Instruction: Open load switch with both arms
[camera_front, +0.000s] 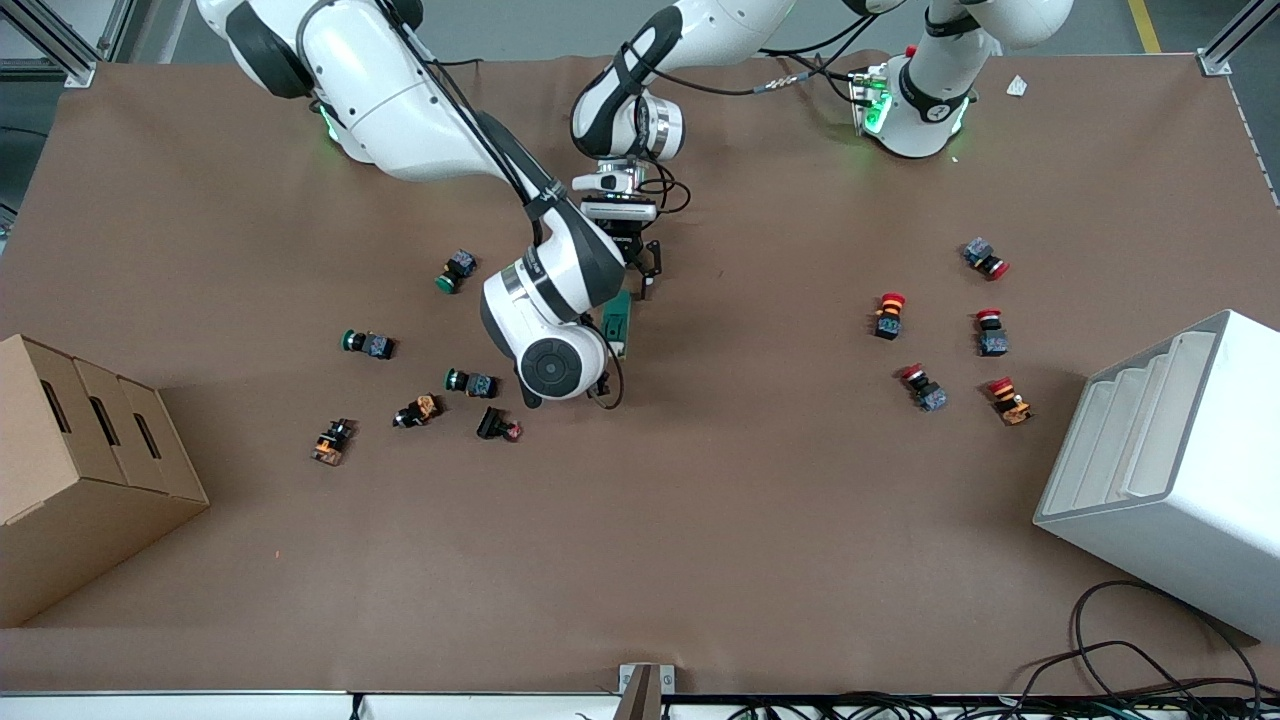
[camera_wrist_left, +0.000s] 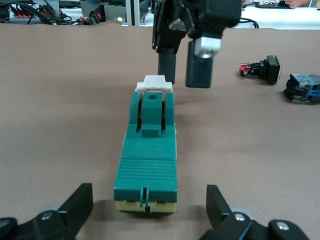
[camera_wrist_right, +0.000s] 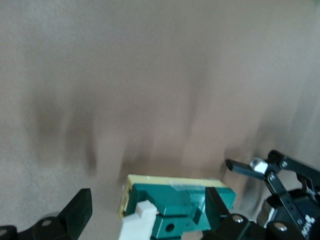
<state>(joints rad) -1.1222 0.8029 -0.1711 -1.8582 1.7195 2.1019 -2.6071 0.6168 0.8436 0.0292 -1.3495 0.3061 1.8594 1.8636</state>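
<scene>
Success likely depends on both spread-jawed grippers, left gripper (camera_wrist_left: 145, 212) and right gripper (camera_wrist_left: 187, 62), squarely straddling opposite ends of the load switch (camera_front: 617, 322) lying mid-surface before closing.

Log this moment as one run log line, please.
load switch flat on table, unheld | left end effector open at its base end | right end effector open at white toggle

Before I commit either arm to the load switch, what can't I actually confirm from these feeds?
- Front view: the right arm's wrist covers most of the right gripper.
- Left wrist view: the left gripper is cut off by the frame edge.
- Right wrist view: blurred; whether the right gripper touches the white toggle is unclear.
</scene>
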